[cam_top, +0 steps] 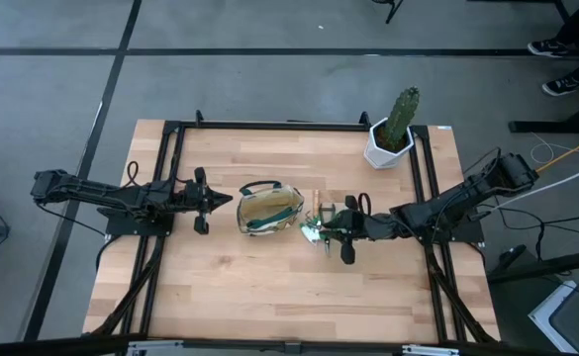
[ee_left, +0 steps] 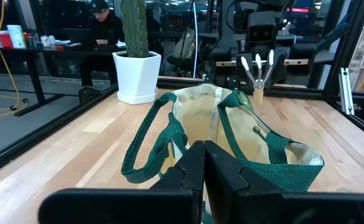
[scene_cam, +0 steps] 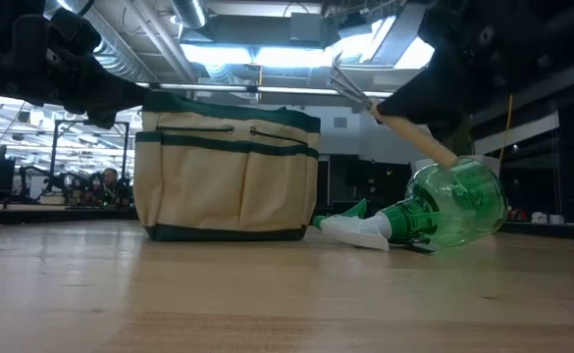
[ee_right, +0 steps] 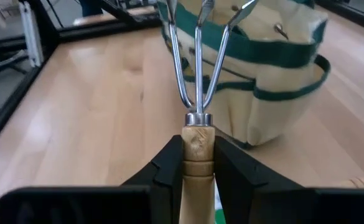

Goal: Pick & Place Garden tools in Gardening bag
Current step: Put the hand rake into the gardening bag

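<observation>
In the right gripper (ee_right: 197, 163), a wooden-handled, three-pronged fork (ee_right: 197, 106).

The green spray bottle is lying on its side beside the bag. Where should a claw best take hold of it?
The spray bottle lies on its side, so come from above and probably grip the narrow neck between its round body and white trigger head; the body looks too wide.

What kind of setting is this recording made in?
Probably a robotics lab or workshop: a wooden table in a black frame, exposed ceiling ducts and strip lights, and a person at a desk behind.
</observation>
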Robot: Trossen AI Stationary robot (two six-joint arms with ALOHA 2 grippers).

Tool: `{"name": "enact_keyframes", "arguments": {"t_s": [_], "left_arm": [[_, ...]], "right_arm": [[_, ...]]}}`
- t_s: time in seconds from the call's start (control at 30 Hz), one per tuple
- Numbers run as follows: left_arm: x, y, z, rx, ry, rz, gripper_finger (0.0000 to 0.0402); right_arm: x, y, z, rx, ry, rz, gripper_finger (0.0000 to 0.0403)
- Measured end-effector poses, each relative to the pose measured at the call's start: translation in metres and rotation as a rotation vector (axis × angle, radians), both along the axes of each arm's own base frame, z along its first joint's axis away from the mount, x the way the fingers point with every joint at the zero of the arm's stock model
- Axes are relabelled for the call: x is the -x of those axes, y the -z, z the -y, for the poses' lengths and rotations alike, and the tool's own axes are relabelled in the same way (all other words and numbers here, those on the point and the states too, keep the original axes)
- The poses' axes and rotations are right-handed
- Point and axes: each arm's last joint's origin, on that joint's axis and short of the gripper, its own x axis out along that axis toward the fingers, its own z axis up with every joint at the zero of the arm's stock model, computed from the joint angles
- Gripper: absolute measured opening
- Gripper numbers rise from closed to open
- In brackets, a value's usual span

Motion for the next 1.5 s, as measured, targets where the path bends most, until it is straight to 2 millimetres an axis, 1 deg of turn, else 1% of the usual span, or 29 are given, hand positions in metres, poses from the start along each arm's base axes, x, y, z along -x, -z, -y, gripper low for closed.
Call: {"name": "enact_keyframes", "arguments": {"t_s": [0.23, 0.47, 1.0, 1.33, 1.43, 1.5], "left_arm": [[0.000, 0.000, 0.000, 0.000, 0.000, 0.000, 0.0004], [0.000, 0.000, 0.000, 0.000, 0.000, 0.000, 0.0004], [0.000, 0.000, 0.000, 0.000, 0.000, 0.001, 0.0004], [0.000, 0.000, 0.000, 0.000, 0.000, 0.000, 0.0004], [0.000, 0.000, 0.000, 0.000, 0.000, 0.000, 0.0004], [0.000, 0.000, 0.000, 0.000, 0.000, 0.000, 0.0004]], "right_arm": [[-0.004, 0.001, 0.015, -0.021, 0.004, -0.021, 0.0078], [-0.009, -0.002, 0.028, -0.017, 0.046, 0.013, 0.0078], [-0.015, -0.023, 0.026, 0.012, 0.007, 0.228, 0.0078], [-0.017, -0.032, 0.026, 0.059, -0.006, 0.311, 0.0078], [-0.020, -0.037, 0.025, 0.064, 0.004, 0.311, 0.0078], [-0.026, -0.042, 0.024, 0.076, 0.000, 0.321, 0.0078]]}}
